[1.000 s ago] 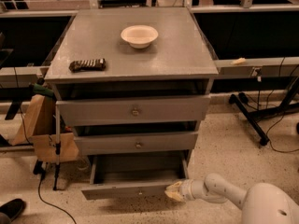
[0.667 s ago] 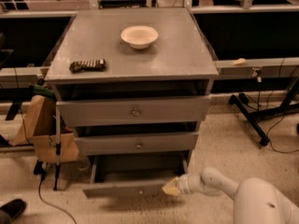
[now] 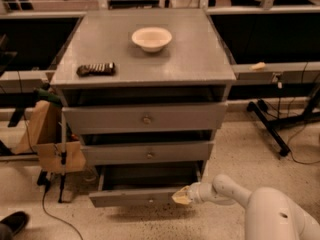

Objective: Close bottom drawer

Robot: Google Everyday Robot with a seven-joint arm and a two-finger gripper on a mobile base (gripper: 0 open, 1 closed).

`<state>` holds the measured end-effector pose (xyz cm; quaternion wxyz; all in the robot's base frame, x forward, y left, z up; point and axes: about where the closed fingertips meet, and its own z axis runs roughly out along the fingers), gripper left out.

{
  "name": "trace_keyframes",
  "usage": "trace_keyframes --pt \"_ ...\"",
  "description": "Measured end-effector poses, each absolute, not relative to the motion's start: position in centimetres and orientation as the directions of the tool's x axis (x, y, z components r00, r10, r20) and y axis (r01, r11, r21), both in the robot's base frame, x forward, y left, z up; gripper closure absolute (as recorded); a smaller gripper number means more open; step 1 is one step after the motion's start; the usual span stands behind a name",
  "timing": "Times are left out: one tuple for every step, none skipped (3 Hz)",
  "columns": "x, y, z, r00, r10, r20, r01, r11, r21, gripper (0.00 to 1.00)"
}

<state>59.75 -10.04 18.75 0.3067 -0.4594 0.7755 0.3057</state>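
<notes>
The bottom drawer (image 3: 135,198) is pulled out from the grey cabinet (image 3: 222,91). Its slim front panel stands forward of the two drawers above it, and the dark inside of its box shows behind the panel. The drawer reaches to the left of the gripper (image 3: 181,196), at the same height as it. The gripper is at the right end of this front panel and seems to touch it. I cannot tell if the gripper is spread or pressed together. It appears only as a pale yellowish tip. The white arm (image 3: 225,188) goes from the gripper to the right and down, to the round white body of the robot (image 3: 280,216).

Just above the gripper is the middle drawer (image 3: 147,152), also a little open. Higher up is the top drawer (image 3: 145,118), which has the tallest front. Far above the gripper, on the tabletop (image 3: 200,59), a cream bowl (image 3: 151,38) stands near the middle. A small dark object (image 3: 96,69) lies to the upper left of the gripper, near the front left corner of the tabletop. A brown cardboard box (image 3: 50,139) leans beside the cabinet, well to the left of the gripper.
</notes>
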Motion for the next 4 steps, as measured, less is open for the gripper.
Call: trace_keyframes --pt "59.7 -10.0 18.8 -0.390 -0.525 -0.757 -0.900 0.391 0.192 0.58" --pt "60.8 -10.0 18.8 -0.378 -0.541 -0.751 -0.905 0.385 0.179 0.35" --pt "60.6 -9.4 17.4 -0.385 -0.572 -0.724 -0.912 0.358 0.202 0.11" --pt "60.4 -9.4 17.5 -0.385 -0.572 -0.724 -0.911 0.358 0.202 0.00"
